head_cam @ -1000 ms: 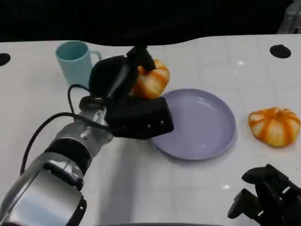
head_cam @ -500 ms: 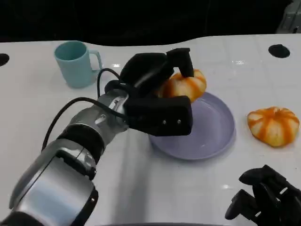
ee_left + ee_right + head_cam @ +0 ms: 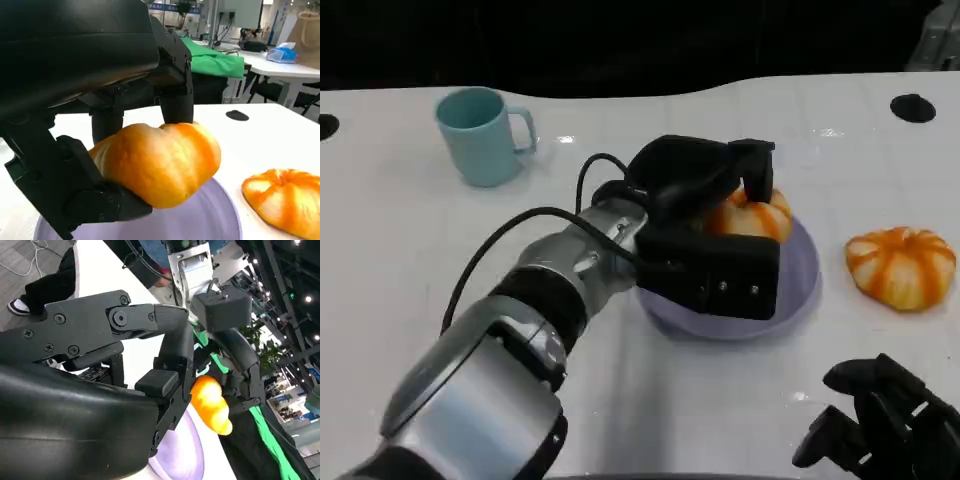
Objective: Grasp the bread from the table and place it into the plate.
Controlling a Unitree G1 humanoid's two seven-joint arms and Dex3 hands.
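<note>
My left hand (image 3: 705, 225) grips an orange, pumpkin-shaped bread (image 3: 752, 217) and holds it just above the lilac plate (image 3: 800, 285), over its far part. In the left wrist view the bread (image 3: 160, 162) sits between the black fingers (image 3: 175, 95), a little clear of the plate (image 3: 210, 220) below. A second, similar bread (image 3: 903, 266) lies on the white table right of the plate, and shows again (image 3: 282, 200) in the left wrist view. My right hand (image 3: 880, 420) hovers above the table at the front right with its fingers curled in, holding nothing.
A teal mug (image 3: 482, 134) stands at the back left of the table. Two dark round holes (image 3: 912, 107) mark the table's far corners. A black cable (image 3: 510, 250) loops along my left forearm. Bare table lies in front of the plate.
My left arm has carried the bread to the right, from beside the mug and the plate's far left rim to above the plate. The right hand has stayed put.
</note>
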